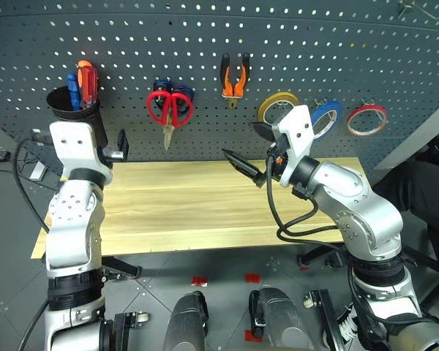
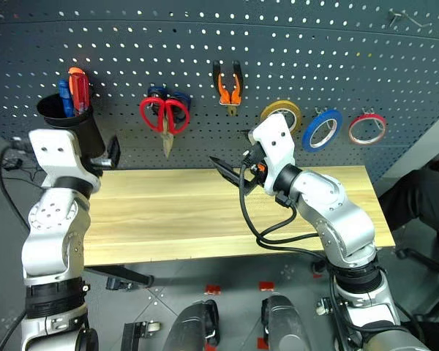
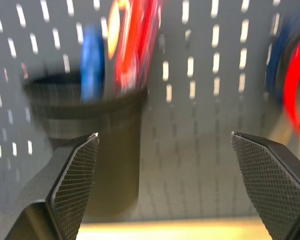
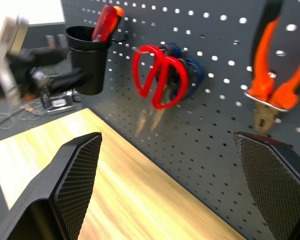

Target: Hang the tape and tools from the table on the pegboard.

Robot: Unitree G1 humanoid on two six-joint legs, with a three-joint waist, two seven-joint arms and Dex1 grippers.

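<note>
The tools and tapes hang on the dark grey pegboard (image 1: 205, 36). A red-handled screwdriver (image 1: 89, 82) stands in a black cup (image 1: 73, 106). To its right hang the red-looped scissors (image 1: 170, 110), the orange-and-black pliers (image 1: 234, 77) and the blue tape (image 1: 326, 117). My left gripper (image 3: 165, 150) is open and empty, level, facing the board just right of the cup. Over the table's (image 1: 190, 212) back edge, my right gripper (image 1: 250, 146) stands open and empty, below the pliers (image 4: 270, 75).
A yellow tape ring (image 1: 278, 106) and a red tape ring (image 1: 367, 119) hang either side of the blue one. Dark blue scissors (image 1: 184, 92) hang behind the red ones. A blue-handled tool (image 1: 73, 91) shares the cup. Bare light wood planks lie under both arms.
</note>
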